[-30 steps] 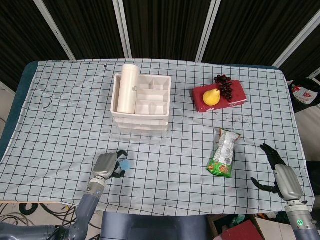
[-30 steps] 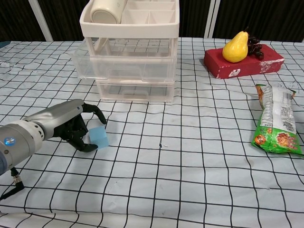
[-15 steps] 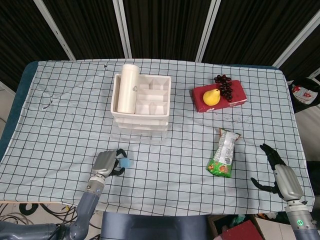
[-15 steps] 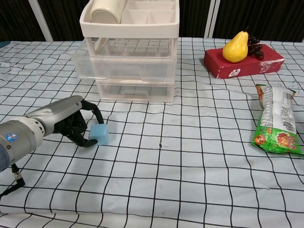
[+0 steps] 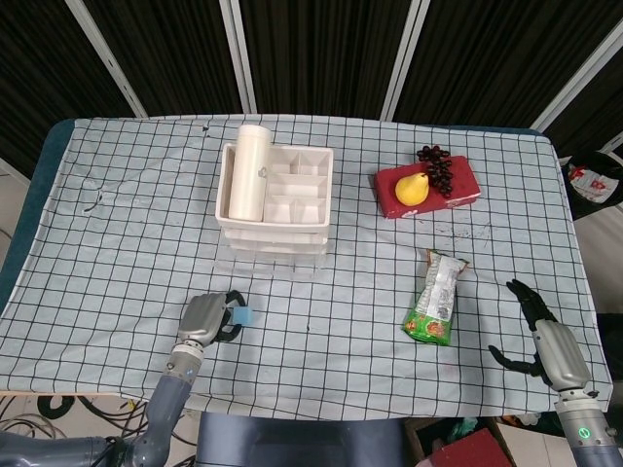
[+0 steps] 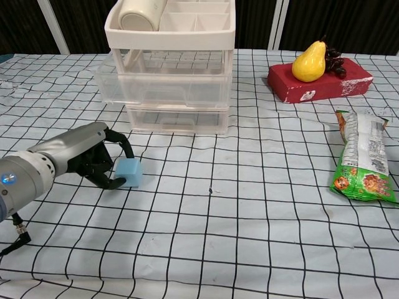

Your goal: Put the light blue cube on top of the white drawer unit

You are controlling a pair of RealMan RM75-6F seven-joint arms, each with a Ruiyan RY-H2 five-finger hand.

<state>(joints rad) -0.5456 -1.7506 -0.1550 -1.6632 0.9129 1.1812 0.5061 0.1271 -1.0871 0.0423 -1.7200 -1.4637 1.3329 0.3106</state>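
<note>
The light blue cube (image 5: 243,316) (image 6: 129,172) is near the table's front left, pinched in the fingertips of my left hand (image 5: 205,318) (image 6: 81,159), whose fingers curl around the cube's left side. It seems to hang just off the cloth. The white drawer unit (image 5: 275,199) (image 6: 171,68) stands behind it; its top is a compartmented tray with a white cylinder (image 5: 249,170) (image 6: 140,14) lying along the left side. My right hand (image 5: 540,341) rests at the front right edge with its fingers spread and nothing in them; the chest view does not show it.
A red box (image 5: 428,187) (image 6: 319,80) carrying a yellow pear (image 5: 411,189) (image 6: 310,62) and dark grapes (image 5: 437,165) sits at the back right. A green snack bag (image 5: 435,298) (image 6: 365,164) lies right of centre. A checked cloth (image 5: 331,321) covers the table.
My left hand has closed on the cube. The right hand has stayed where it was.
</note>
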